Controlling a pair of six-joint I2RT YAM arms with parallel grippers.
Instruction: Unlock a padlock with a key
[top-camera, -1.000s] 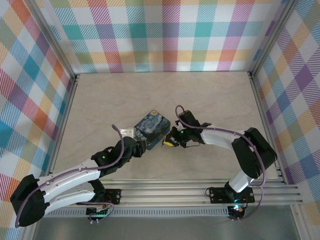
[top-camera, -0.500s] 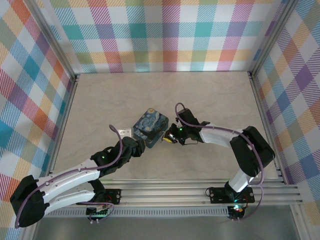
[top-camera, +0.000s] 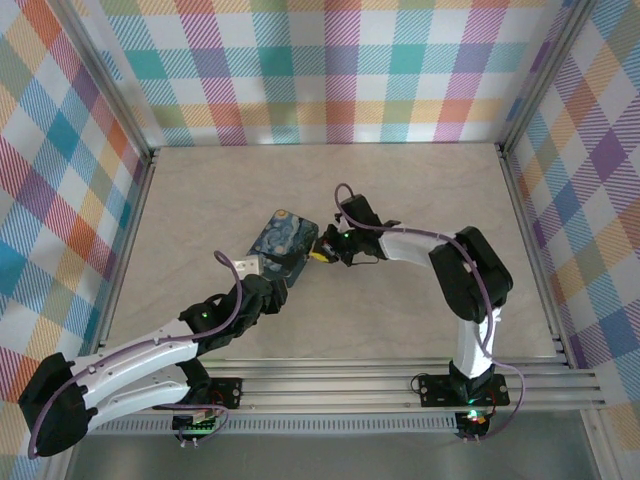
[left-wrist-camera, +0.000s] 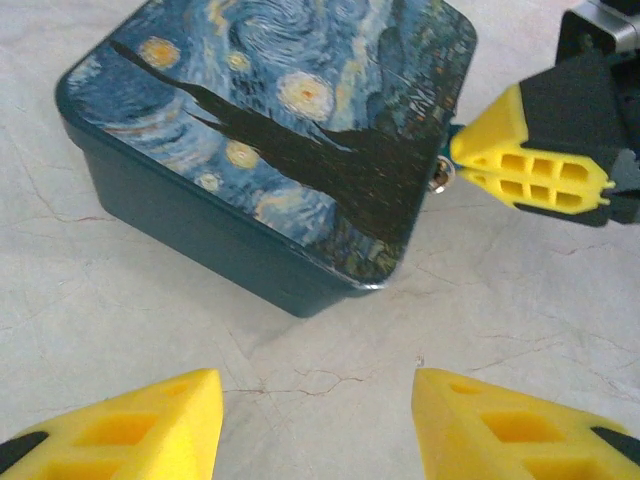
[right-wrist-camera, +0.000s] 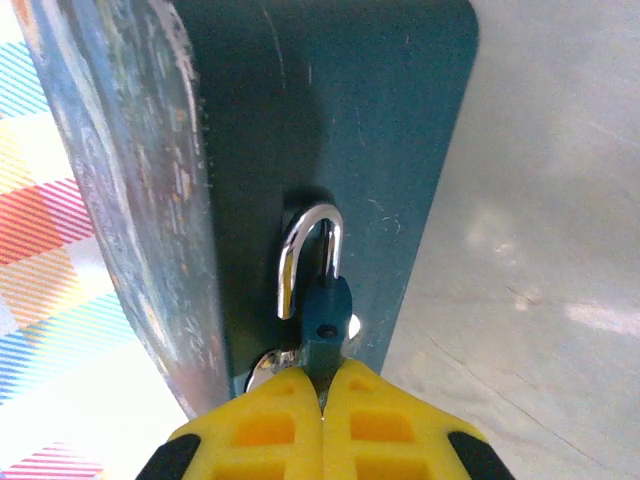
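The padlock (top-camera: 285, 243) is on the side of a boxy dark-blue block with a night-sky top (left-wrist-camera: 290, 110) and teal sides, lying mid-table. On the block's side wall (right-wrist-camera: 400, 120) a silver shackle (right-wrist-camera: 300, 250) runs into a small teal lock piece (right-wrist-camera: 328, 320). My right gripper (right-wrist-camera: 322, 385) is shut on that teal piece and reaches in from the block's right (top-camera: 322, 252). A silver bit (right-wrist-camera: 262, 368) peeks out beside its fingertips; I cannot tell whether it is the key. My left gripper (left-wrist-camera: 318, 420) stands open just short of the block's near corner (top-camera: 262, 290), touching nothing.
The pale marbled tabletop (top-camera: 400, 190) is ringed by plaid walls (top-camera: 330, 70) and aluminium rails (top-camera: 515, 250). Bare table lies behind and to both sides of the block. The right arm's yellow fingers (left-wrist-camera: 530, 165) show beside the block in the left wrist view.
The block has slid and turned toward the far left, with the shut right gripper following on its right side. The left gripper stayed open and shifted only slightly.
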